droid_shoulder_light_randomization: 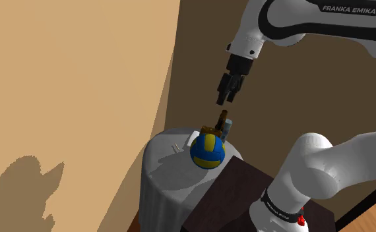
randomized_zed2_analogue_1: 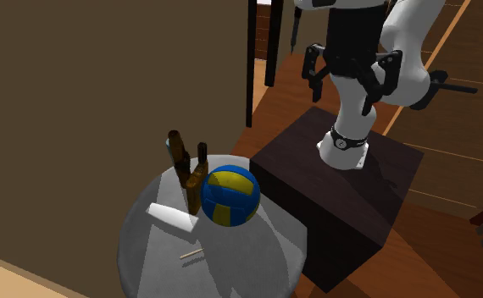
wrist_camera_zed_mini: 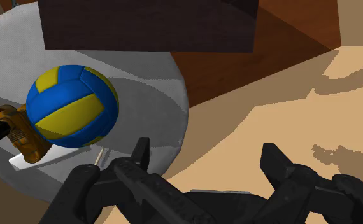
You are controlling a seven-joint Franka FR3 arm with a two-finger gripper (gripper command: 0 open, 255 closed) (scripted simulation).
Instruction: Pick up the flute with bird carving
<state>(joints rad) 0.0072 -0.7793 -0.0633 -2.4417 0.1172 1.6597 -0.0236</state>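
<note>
The flute (randomized_zed2_analogue_1: 185, 164) is a brown carved piece with dark ends. It stands leaning on a round grey table (randomized_zed2_analogue_1: 147, 254), right against a blue and yellow ball (randomized_zed2_analogue_1: 230, 195). In the shoulder view the flute (droid_shoulder_light_randomization: 211, 127) pokes up behind the ball (droid_shoulder_light_randomization: 208, 150). My black gripper (droid_shoulder_light_randomization: 227, 93) hangs open well above them, holding nothing. In the wrist view the flute (wrist_camera_zed_mini: 20, 132) lies off to the side of the open gripper (wrist_camera_zed_mini: 206, 156), beyond the ball (wrist_camera_zed_mini: 72, 105).
A white cylinder (randomized_zed2_analogue_1: 172, 217) and a thin stick (randomized_zed2_analogue_1: 191, 253) lie on the table near the flute. The dark brown stand (randomized_zed2_analogue_1: 341, 195) adjoins the table. A tan wall (droid_shoulder_light_randomization: 74, 86) rises behind the table, and wooden floor (randomized_zed2_analogue_1: 452, 152) spreads beyond the stand.
</note>
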